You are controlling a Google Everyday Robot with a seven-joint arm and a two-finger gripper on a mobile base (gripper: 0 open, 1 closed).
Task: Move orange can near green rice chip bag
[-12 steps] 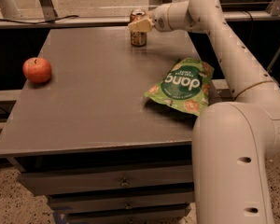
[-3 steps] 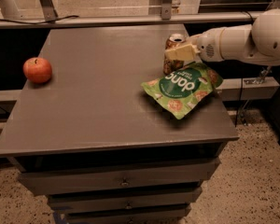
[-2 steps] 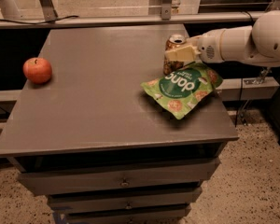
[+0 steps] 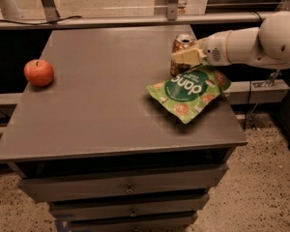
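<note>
The white arm reaches in from the right, and its hand is opening to release the orange can. The can stands upright on the right side of the counter, just behind the far edge of the green rice chip bag, which lies flat. A red apple sits well apart, near the counter's left edge.

The hand is at the right rear of the table, opening to release the can. The arm blocks access from the right. The bag lies just in front of the can. The apple stands near the left edge. The centre and front left are open.
</note>
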